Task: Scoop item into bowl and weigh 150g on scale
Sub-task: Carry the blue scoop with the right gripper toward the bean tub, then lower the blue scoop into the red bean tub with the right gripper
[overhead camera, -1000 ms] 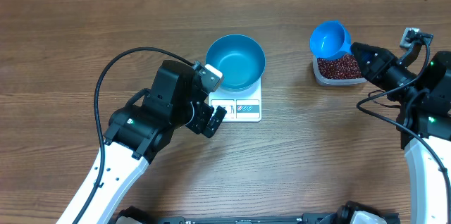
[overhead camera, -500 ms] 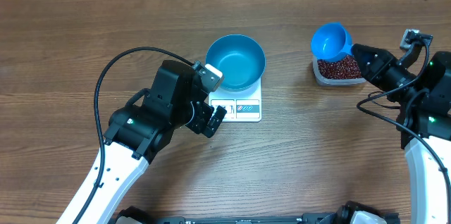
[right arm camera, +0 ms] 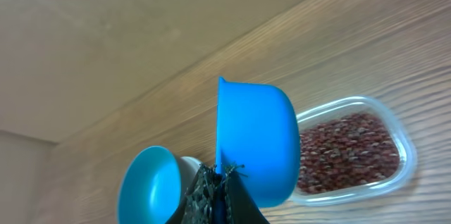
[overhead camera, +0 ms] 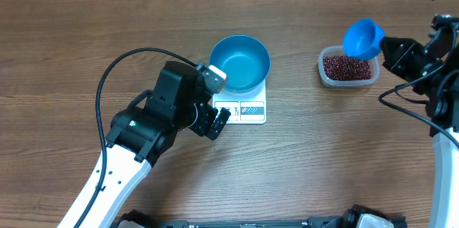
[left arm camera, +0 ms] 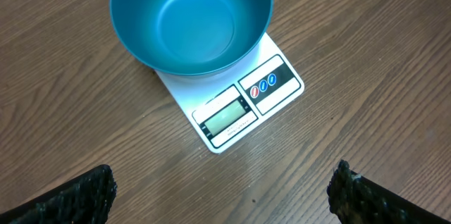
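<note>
Wooden tabletop [overhead camera: 72,41] is occupied by the scale [overhead camera: 249,110], with the blue bowl [overhead camera: 239,63] set on it. The left gripper [overhead camera: 217,119] is held wide apart beside the scale. The scoop [overhead camera: 362,38] is clamped by the right gripper [overhead camera: 388,47] above the tub [overhead camera: 324,77] of beans [overhead camera: 348,67].

smooth glossy blue bowl [left arm camera: 190,20], matt wood-grain table [overhead camera: 72,41], clear plastic tub [overhead camera: 322,71]

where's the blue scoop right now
In the overhead view the blue scoop is on the right side, held by the right gripper over the far right corner of the clear tub of beans.
</note>
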You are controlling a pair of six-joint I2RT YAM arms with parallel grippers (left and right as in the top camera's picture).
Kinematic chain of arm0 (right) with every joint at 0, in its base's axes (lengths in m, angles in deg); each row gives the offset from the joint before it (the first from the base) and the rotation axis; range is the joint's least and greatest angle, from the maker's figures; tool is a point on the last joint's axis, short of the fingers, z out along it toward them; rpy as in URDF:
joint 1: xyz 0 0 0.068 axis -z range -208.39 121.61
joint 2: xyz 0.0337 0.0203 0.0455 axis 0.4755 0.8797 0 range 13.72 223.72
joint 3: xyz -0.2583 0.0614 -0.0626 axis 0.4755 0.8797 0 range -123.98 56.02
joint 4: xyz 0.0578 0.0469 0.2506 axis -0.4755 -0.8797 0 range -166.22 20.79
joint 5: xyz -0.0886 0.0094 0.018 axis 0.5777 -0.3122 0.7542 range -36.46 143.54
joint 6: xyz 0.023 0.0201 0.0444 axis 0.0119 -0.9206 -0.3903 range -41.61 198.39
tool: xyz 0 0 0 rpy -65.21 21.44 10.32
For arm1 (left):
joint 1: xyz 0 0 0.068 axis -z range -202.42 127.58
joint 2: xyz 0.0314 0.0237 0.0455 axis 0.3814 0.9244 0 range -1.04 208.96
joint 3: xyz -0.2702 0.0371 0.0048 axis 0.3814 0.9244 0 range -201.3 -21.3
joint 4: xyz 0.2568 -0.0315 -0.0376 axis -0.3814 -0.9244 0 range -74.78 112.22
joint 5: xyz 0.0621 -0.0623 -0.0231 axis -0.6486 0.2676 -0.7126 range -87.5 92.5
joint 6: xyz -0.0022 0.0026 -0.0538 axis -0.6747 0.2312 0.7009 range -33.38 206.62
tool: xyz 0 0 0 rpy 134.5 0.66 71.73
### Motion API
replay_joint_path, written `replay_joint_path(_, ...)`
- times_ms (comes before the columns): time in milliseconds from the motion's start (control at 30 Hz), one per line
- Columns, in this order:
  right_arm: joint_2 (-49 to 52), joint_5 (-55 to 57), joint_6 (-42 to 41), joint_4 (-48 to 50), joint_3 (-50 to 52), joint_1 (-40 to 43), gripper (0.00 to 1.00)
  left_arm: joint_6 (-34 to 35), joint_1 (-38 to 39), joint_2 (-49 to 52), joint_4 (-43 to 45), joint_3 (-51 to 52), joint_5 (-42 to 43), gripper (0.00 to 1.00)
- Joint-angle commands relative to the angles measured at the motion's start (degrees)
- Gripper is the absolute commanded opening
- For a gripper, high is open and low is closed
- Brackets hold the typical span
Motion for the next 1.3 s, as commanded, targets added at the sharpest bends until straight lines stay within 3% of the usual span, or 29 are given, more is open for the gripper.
replay_joint_path(0,1.29,3.72,3.17,-0.33,-2.51,0.04,0.04,-1.09,0.11,0.02,0.22,-0.07,0.85,1.0)
replay_joint_path(1267,1.77,5.16,4.26,-2.93,-2.49,0.04,0.04,-1.11,0.11,0.02,6.19,-0.07,0.87,1.0)
